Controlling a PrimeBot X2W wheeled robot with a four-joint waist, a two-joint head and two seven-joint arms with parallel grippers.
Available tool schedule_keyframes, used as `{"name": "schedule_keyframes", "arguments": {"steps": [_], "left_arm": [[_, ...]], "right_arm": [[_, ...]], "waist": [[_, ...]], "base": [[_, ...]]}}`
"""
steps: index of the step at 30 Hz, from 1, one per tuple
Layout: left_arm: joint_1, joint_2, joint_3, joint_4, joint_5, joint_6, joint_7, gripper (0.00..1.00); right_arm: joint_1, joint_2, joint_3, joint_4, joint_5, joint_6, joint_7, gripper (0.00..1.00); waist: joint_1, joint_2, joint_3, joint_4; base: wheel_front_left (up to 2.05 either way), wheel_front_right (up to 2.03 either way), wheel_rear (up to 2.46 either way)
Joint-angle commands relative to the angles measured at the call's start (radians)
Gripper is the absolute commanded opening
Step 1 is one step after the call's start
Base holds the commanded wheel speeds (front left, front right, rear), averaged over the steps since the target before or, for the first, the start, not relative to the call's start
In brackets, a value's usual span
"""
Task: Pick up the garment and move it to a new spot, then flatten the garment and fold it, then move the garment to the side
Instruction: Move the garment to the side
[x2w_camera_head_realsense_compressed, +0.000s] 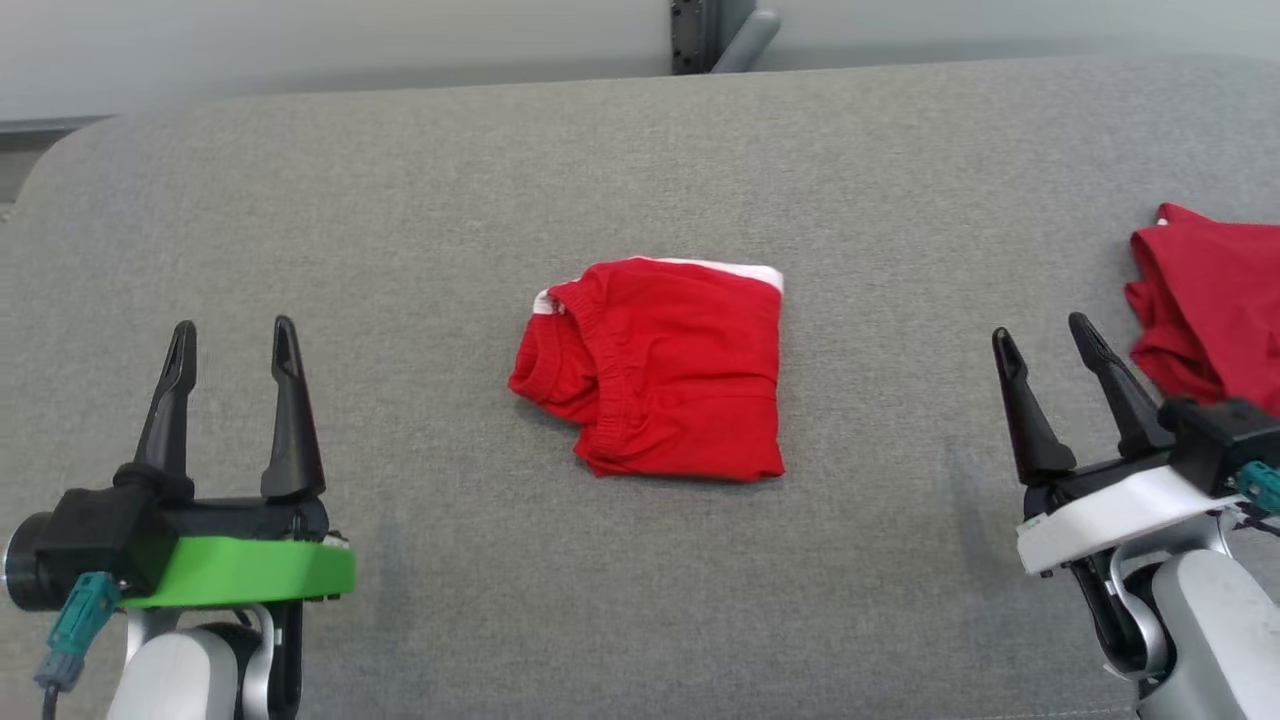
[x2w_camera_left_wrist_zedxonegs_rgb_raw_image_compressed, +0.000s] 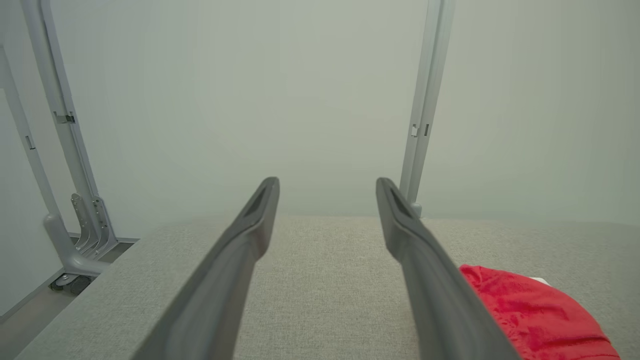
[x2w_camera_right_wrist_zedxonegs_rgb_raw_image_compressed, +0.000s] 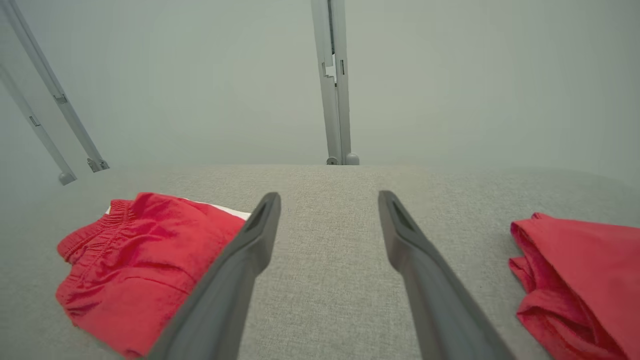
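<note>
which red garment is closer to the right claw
The darker garment at the far right, just beside the right claw. The brighter folded garment lies in the middle, well to its left.

A grey fabric table (x2w_camera_head_realsense_compressed: 300, 200) stands before a pale wall (x2w_camera_left_wrist_zedxonegs_rgb_raw_image_compressed: 300, 75) and metal posts (x2w_camera_right_wrist_zedxonegs_rgb_raw_image_compressed: 332, 90).

garment (x2w_camera_head_realsense_compressed: 660, 370): red cloth, matt, finely crinkled, gathered at the waistband
table (x2w_camera_head_realsense_compressed: 400, 200): covered in coarse grey woven fabric, matt
left gripper (x2w_camera_head_realsense_compressed: 235, 323): smooth matt black plastic, mounted on green plastic
frame post (x2w_camera_right_wrist_zedxonegs_rgb_raw_image_compressed: 332, 100): smooth grey metal, painted
</note>
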Motion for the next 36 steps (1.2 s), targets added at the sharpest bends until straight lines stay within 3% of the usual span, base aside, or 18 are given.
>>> {"name": "schedule_keyframes", "arguments": {"steps": [1, 10, 18, 19, 20, 21, 29, 36], "left_arm": [[-0.036, -0.01, -0.008, 0.005, -0.006, -0.007, -0.014, 1.0], [-0.111, -0.049, -0.015, 0.041, -0.009, -0.032, -0.052, 1.0], [-0.126, -0.071, -0.005, 0.05, 0.011, -0.047, -0.06, 1.0], [-0.128, -0.073, -0.002, 0.048, 0.014, -0.05, -0.06, 1.0], [-0.129, -0.075, 0.0, 0.046, 0.017, -0.05, -0.06, 1.0], [-0.131, -0.078, 0.002, 0.043, 0.019, -0.053, -0.059, 1.0], [-0.132, -0.085, 0.009, 0.038, 0.05, -0.068, -0.059, 1.0], [-0.095, -0.072, 0.017, 0.038, 0.055, -0.072, -0.059, 1.0]], "right_arm": [[-0.037, -0.008, 0.029, 0.029, 0.014, 0.0, 0.006, 1.0], [-0.157, -0.01, 0.173, 0.215, 0.104, 0.0, 0.02, 1.0], [-0.237, -0.01, 0.308, 0.341, 0.245, 0.0, 0.065, 1.0], [-0.246, -0.012, 0.321, 0.353, 0.264, 0.0, 0.073, 0.94], [-0.253, -0.016, 0.331, 0.362, 0.276, 0.0, 0.076, 0.42], [-0.261, -0.019, 0.342, 0.369, 0.287, 0.0, 0.075, 0.0], [-0.293, -0.078, 0.429, 0.351, 0.326, 0.0, 0.037, 0.0], [-0.234, -0.148, 0.453, 0.311, 0.27, 0.0, 0.002, 0.0]], "waist": [[0.0, 0.0, 0.063, 0.092], [0.0, 0.0, 0.122, 0.209], [0.0, 0.0, 0.132, 0.239], [0.0, 0.0, 0.133, 0.239], [0.0, 0.0, 0.133, 0.238], [0.0, 0.0, 0.133, 0.236], [0.0, 0.0, 0.127, 0.177], [0.0, 0.0, 0.095, 0.045]], "base": [[0.0, 0.0, 0.0], [0.0, 0.0, 0.0], [0.0, 0.0, 0.0], [0.0, 0.0, 0.0], [0.0, 0.0, 0.0], [0.0, 0.0, 0.0], [0.0, 0.0, 0.0], [0.0, 0.0, 0.0]]}}
